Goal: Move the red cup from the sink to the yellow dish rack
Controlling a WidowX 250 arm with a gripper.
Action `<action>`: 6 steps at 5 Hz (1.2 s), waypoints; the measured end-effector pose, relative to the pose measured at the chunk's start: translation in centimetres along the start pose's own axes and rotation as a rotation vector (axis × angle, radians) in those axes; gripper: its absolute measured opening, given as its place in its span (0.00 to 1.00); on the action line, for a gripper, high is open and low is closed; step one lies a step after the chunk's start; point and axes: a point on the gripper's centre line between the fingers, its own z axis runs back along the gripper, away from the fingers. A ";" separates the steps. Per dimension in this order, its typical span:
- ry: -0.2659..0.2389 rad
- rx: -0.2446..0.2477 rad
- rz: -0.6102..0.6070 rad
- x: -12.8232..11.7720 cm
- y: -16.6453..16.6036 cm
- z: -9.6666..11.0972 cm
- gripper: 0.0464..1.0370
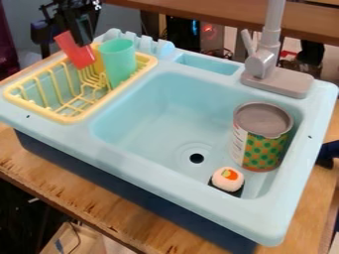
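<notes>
At the upper left, the black gripper (81, 32) hangs over the back of the yellow dish rack (71, 118). A tilted red object (75, 50) is right at the gripper's lower end, overlapped by it, with its bottom over the rack's back part. Close on its right a green cup (118, 60) stands in the rack, with something yellow (98, 60) between the two. In the light blue sink (149, 114), a can (260, 136) with a grey top stands at the right. Near the front, beside the can, lies a white and orange sushi piece (228, 179) with a black base.
A grey faucet (263, 62) rises from the sink's back right edge. Low blue scallops (142, 41) line the edge behind the rack. The sink unit rests on a wooden table (99, 202). A wooden shelf (218, 19) runs behind.
</notes>
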 end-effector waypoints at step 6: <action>-0.060 -0.090 -0.006 1.7 -1.1 -0.4 0.86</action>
